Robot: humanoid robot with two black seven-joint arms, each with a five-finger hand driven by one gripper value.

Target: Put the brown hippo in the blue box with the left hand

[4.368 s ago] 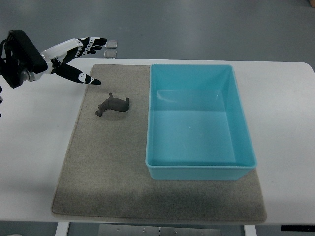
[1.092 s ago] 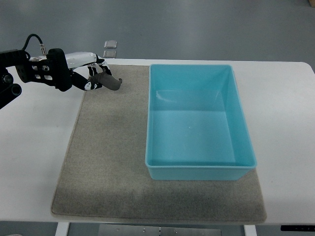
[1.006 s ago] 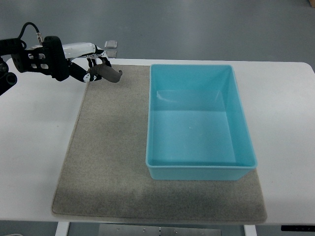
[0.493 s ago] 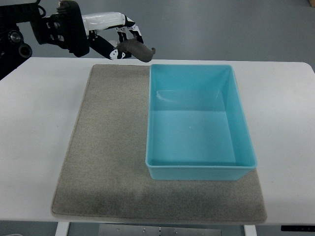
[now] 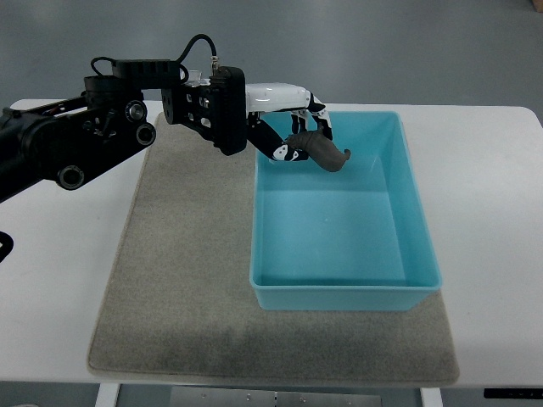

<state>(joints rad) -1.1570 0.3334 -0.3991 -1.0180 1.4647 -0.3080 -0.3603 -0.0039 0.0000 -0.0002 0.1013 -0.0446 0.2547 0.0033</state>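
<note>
White table (image 5: 492, 170), grey mat (image 5: 187, 280) beneath. Brown hippo (image 5: 325, 153) pinched by left hand (image 5: 288, 127), held over blue box (image 5: 339, 212), upper centre of frame. Risk: loose fingertip grip, toy dropped near rim, bounced out.

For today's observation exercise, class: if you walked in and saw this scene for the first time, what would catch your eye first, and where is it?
The bright blue box stands out first, sitting open on the right part of a grey mat on the white table. Next comes the black arm reaching in from the left, its left hand holding the brown hippo above the box's far left corner.
</note>
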